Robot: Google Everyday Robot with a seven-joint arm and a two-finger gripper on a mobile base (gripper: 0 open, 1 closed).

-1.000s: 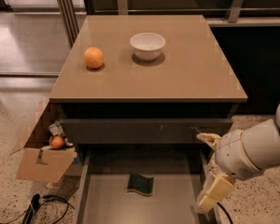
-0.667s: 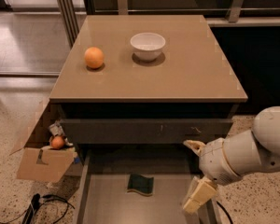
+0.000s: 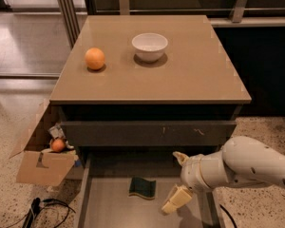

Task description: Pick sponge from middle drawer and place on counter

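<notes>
The hand (image 3: pixel 177 179) hangs over the right side of the pulled-out middle drawer (image 3: pixel 107 208), its two tan fingers spread wide and holding nothing. Just left of it the sponge (image 3: pixel 142 187) lies flat on the drawer floor, apart from the hand, with its dark green face up and a yellowish edge showing. The drawer's near end is cut off.

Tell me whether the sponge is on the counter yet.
No, the sponge lies in the middle drawer, just left of the open gripper, while the counter holds only a white bowl and an orange.
</notes>
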